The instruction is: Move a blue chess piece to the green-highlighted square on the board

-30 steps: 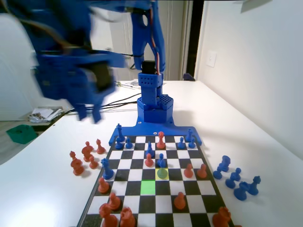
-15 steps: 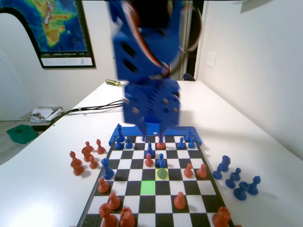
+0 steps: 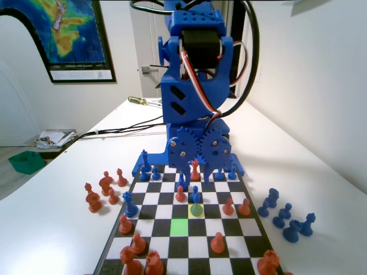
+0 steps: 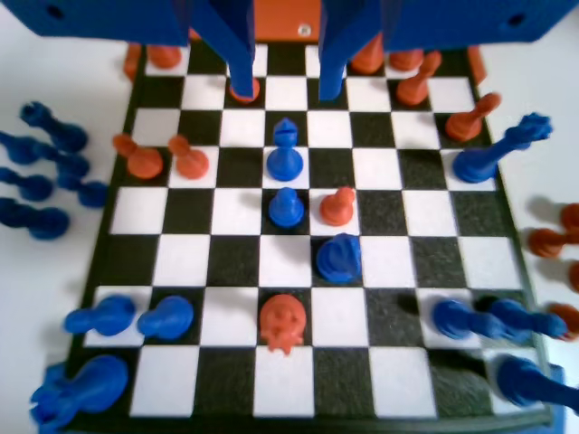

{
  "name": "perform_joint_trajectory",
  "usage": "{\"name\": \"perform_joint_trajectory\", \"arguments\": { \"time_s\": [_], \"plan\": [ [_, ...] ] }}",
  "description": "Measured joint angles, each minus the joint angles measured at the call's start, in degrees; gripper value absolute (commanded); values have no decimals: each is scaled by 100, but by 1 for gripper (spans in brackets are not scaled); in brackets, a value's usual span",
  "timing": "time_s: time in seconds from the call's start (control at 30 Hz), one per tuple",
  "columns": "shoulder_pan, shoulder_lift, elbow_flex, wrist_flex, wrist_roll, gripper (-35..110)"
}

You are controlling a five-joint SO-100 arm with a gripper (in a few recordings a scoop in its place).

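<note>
We see the gripper (image 4: 282, 77) nearly shut, empty, above the board (image 3: 250, 216). The tall blue piece stands on the yellow square, one file right of the green square (image 3: 179, 227) in the fixed view. The arm hides far-row pieces.

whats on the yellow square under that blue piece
A blue chess piece stands on the yellow-highlighted square, covering most of it. The green-highlighted square beside it is bare. The nearly shut gripper hangs above the board.
</note>
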Motion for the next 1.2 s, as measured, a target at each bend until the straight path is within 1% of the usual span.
{"name": "perform_joint_trajectory", "arguments": {
  "time_s": [0.47, 1.2],
  "plan": [
    [-79, -958, -272, -132, -105, 12],
    [-35, -1354, -448, -387, -290, 9]
  ]
}}
